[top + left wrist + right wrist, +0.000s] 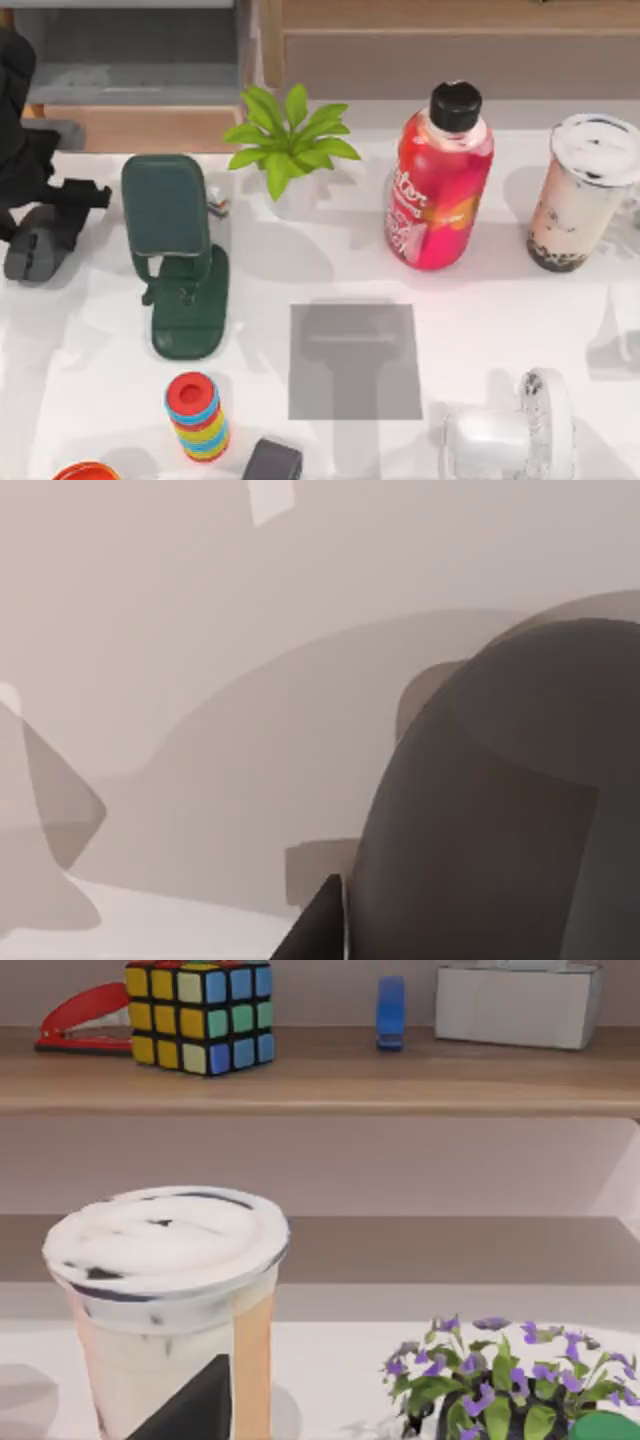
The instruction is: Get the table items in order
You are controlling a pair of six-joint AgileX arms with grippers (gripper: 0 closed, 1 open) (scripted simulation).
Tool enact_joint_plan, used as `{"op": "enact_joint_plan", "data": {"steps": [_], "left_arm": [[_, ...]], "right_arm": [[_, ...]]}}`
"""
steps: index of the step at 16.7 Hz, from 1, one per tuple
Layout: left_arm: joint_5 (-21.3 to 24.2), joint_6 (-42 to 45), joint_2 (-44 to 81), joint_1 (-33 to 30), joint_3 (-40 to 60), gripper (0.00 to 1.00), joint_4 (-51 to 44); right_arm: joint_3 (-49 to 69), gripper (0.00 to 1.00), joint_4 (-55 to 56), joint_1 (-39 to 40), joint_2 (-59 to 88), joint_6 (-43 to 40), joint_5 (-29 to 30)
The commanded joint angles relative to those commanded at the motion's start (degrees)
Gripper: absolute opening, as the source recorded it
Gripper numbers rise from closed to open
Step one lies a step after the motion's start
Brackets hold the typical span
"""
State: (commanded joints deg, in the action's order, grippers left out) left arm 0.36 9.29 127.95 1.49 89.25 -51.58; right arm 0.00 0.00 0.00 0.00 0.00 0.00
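Observation:
At the table's (500,320) far left my left gripper (48,232) is shut on the dark grey mouse (26,256). In the left wrist view the mouse (500,810) looms close, with one dark fingertip (318,927) beside it. The milk-tea cup (583,190), white-lidded with dark pearls, stands upright at the back right. The right wrist view looks at this cup (165,1290) from close by, and a dark fingertip (195,1400) of my right gripper shows in front of its lower part.
A green phone stand (175,250), a potted plant (290,135) and a red bottle (440,180) stand across the back. A grey mat (355,360) lies mid-table. Along the front edge are a ring stack (197,415), a dark box (272,462) and a clear jar (510,430).

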Motion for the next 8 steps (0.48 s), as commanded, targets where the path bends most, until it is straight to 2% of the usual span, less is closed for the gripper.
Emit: {"op": "enact_joint_plan", "data": {"steps": [5, 8], "left_arm": [[0.00, 0.03, -1.41, -0.13, 0.60, 0.00, -0.66], [0.03, -0.08, -2.26, -0.11, 4.02, 0.00, -4.76]], "right_arm": [[0.00, 1.00, 0.00, 0.00, 0.00, 0.00, 0.00], [0.00, 1.00, 0.00, 0.00, 0.00, 0.00, 0.00]]}}
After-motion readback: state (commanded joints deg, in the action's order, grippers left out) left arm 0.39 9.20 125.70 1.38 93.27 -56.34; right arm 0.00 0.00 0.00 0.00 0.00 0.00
